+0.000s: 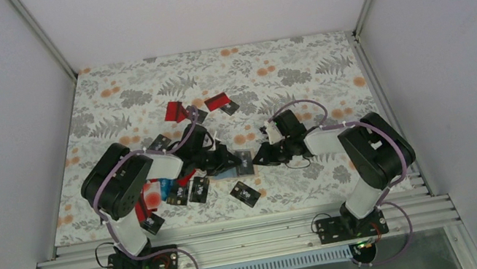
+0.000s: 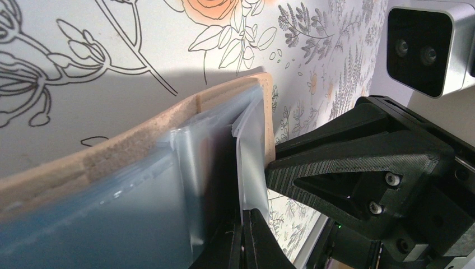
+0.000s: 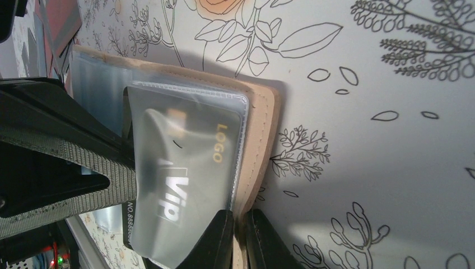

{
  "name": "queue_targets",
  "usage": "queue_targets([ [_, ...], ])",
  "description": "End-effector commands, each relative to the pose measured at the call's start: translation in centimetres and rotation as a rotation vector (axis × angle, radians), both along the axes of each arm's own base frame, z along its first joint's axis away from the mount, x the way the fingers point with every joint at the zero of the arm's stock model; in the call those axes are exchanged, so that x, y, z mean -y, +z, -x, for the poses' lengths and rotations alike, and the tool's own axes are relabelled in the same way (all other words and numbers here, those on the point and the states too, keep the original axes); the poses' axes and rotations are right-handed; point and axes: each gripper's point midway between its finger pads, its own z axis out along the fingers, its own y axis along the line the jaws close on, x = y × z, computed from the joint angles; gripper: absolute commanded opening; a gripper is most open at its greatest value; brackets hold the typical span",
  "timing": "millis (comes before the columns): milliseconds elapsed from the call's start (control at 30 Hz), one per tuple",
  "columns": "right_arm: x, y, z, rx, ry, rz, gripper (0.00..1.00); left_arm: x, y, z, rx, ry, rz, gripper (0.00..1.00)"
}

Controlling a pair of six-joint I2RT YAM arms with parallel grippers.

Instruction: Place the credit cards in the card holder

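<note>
top view: my left gripper [image 1: 229, 160] and right gripper [image 1: 259, 157] meet at the middle of the table [image 1: 297, 65], both on the one holder [image 1: 243, 163]. loose cards [image 1: 244, 193] lie mostly on my left side. i count about four red, seven black and one blue, though some overlap or are partly hidden.

left wrist: the holder [image 2: 112, 159] lies open, tan rim showing, grey-blue pockets inside. my left jaws are clenched on a pocket leaf, with the right gripper [image 2: 358, 179] just beside.

right wrist: my right jaws are clamped on the holder's tan edge. one black vip card [image 3: 179, 168] sits in a clear pocket, its long edge towards my left gripper poking out.

i judge the step to be seating this card. next it wants a push fully home while the holder is held steady, then a fetch of another card.
</note>
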Motion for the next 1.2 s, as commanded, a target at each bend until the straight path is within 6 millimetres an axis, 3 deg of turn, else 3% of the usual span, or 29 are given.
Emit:
queue_targets([
  [0, 2.3, -3.7, 4.0, -0.142, 0.008, 0.156, 0.11, -0.2, -1.3, 0.6, -0.017, -0.002, -0.070, 0.02],
  [100, 2.5, -3.5, 3.8, -0.128, 0.005, 0.166, 0.11, -0.7, -1.1, 0.5, 0.000, 0.003, -0.108, 0.04],
  [533, 2.3, -0.2, 1.7, -0.030, -0.014, 0.170, 0.13, -1.8, 1.3, 0.7, 0.061, 0.009, -0.180, 0.33],
  [733, 2.4, 2.9, 1.0, 0.047, -0.023, 0.154, 0.18, -2.7, 4.0, 0.5, 0.129, 0.042, -0.235, 0.57],
  [933, 2.1, 5.2, 3.1, 0.068, 0.012, 0.083, 0.28, -4.0, 6.4, 2.3, 0.224, 0.050, -0.356, 0.70],
  [1167, 0.7, 5.3, 7.6, 0.014, 0.082, -0.016, 0.42, -4.7, 5.0, 6.4, 0.267, 0.005, -0.472, 0.72],
])
